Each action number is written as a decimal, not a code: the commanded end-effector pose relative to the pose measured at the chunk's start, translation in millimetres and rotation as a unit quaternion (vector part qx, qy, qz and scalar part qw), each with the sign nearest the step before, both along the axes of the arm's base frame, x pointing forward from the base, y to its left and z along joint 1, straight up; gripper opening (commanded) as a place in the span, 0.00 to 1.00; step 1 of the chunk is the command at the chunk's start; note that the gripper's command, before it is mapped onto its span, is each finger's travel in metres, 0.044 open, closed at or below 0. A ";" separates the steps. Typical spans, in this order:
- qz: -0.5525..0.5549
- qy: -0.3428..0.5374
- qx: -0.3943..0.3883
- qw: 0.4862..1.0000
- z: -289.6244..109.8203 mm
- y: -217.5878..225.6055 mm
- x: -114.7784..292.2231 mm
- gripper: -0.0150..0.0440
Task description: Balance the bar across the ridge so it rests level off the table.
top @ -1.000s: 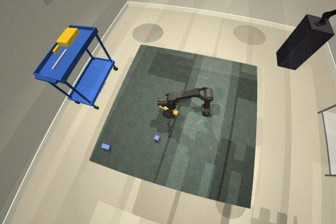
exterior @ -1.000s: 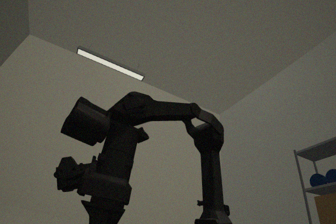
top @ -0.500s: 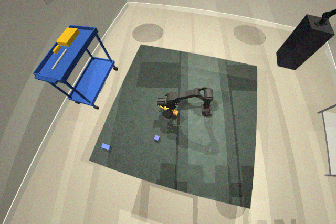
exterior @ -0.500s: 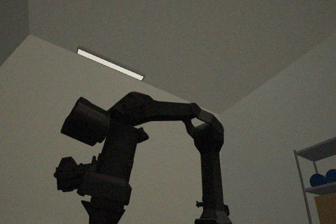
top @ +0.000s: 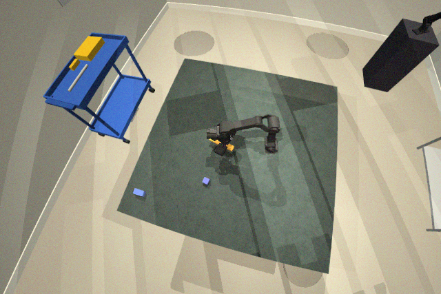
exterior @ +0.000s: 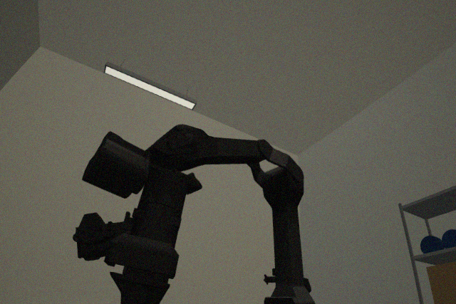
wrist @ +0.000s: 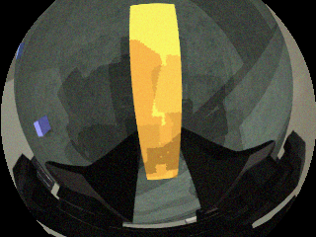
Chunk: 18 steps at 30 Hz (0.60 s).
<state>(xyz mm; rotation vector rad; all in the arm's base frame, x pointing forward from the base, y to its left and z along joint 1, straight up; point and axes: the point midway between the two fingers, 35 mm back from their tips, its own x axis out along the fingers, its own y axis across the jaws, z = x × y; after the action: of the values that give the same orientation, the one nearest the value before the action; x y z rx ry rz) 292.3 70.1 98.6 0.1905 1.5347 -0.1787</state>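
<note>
The orange-yellow bar (top: 231,147) (wrist: 155,89) runs away from the camera between my fingertips in the wrist view. In the top view it shows on both sides of the gripper, low under the arm. My gripper (wrist: 159,133) is slightly open, one finger close along each side of the bar. The exterior view shows the dark arm, but its fingertips are below the picture. I cannot make out the ridge; the bar and gripper may hide it. Whether the bar is level or clear of the table cannot be told.
A small blue-violet cube (top: 205,180) (wrist: 42,126) and a longer blue-violet block (top: 138,192) lie on the dark green surface (top: 284,177). A blue cart (top: 120,100) and a dark pedestal (top: 395,56) stand beyond its edges.
</note>
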 end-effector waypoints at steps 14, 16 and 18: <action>0.000 0.000 0.000 1.000 -0.1 0.0 0.0 0.55; 0.000 0.000 0.000 1.000 -0.1 0.0 0.0 0.57; 0.000 0.000 0.000 1.000 -0.1 0.0 0.0 0.57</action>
<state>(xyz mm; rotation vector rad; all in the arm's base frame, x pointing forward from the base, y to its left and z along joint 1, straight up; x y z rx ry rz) 292.3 70.1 98.6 0.1905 1.5347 -0.1787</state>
